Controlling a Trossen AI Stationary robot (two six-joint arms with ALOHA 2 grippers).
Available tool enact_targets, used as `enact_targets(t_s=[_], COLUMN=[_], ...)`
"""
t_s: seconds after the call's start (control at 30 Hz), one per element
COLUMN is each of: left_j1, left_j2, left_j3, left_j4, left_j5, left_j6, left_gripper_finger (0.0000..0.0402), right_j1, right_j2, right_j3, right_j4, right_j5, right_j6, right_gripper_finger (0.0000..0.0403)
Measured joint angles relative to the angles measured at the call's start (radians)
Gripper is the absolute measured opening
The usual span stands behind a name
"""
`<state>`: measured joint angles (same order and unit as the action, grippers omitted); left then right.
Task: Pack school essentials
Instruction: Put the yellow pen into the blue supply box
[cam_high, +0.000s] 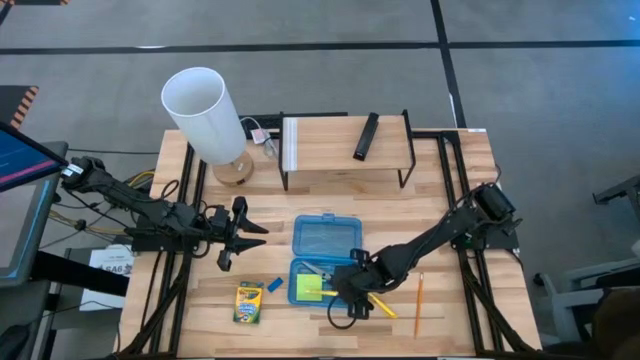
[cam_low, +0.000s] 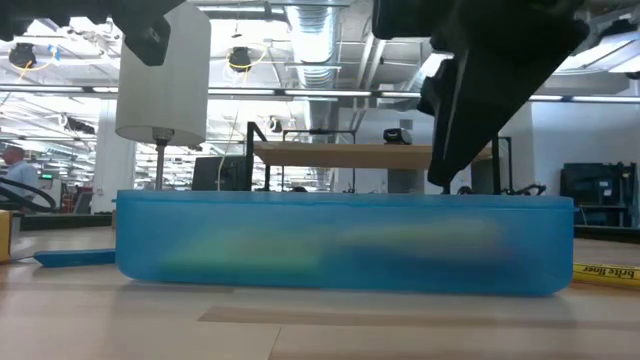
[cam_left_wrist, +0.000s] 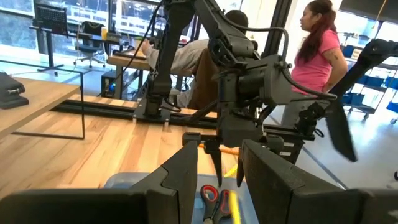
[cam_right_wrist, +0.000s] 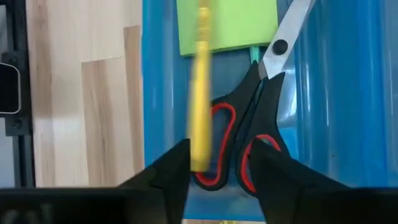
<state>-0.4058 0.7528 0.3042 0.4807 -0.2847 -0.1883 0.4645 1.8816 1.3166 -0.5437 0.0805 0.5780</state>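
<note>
High view: the blue pencil case lies open at the middle of the wooden table, its lid toward twelve o'clock and its tray toward six. The right gripper hangs over the tray's three-o'clock end, its arm running off toward two o'clock. In the right wrist view its fingers stand apart with a yellow stick between them, blurred and loose, touching neither finger that I can tell. Under it the red-handled scissors lie in the tray, blades pointing at the green sticky-note pad, which the stick partly covers.

A second yellow stick lies just outside the tray at four o'clock of the case, and the orange pencil rests on the table beyond it, farther toward three o'clock. The small blue eraser sits at eight o'clock of the case, with the yellow-green crayon box beside it toward seven.

The left gripper hovers at nine o'clock of the case, clear of it, fingers parted to a middling gap and empty.

The white-shaded lamp stands at eleven o'clock of the table. A wooden shelf at twelve carries a black bar-shaped object.

From the low view the tray's translucent blue wall fills the middle, a yellow label edge showing at its three-o'clock side. In the left wrist view a person in a pink top stands beyond the table.
</note>
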Motion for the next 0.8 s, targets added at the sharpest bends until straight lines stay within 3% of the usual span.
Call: enact_targets(t_s=[0.13, 0.3, 0.57, 0.8], left_j1=[0.000, 0.000, 0.000, 0.000], left_j2=[0.000, 0.000, 0.000, 0.000], left_j3=[0.000, 0.000, 0.000, 0.000], left_j4=[-0.001, -0.005, -0.005, -0.005], left_j5=[0.000, 0.014, 0.017, 0.017], left_j6=[0.000, -0.007, -0.008, -0.010], left_gripper_finger=[0.0114, 0.0114, 0.0114, 0.0114], right_j1=[0.001, 0.082, 0.267, 0.346], right_j2=[0.000, -0.004, -0.013, -0.012], right_j3=[0.054, 0.111, 0.105, 0.023], right_j4=[-0.151, -0.337, -0.381, -0.335], right_j5=[-0.004, 0.020, 0.108, 0.128], right_j6=[0.066, 0.178, 0.480, 0.675], right_gripper_finger=[0.0216, 0.0213, 0.0199, 0.0207])
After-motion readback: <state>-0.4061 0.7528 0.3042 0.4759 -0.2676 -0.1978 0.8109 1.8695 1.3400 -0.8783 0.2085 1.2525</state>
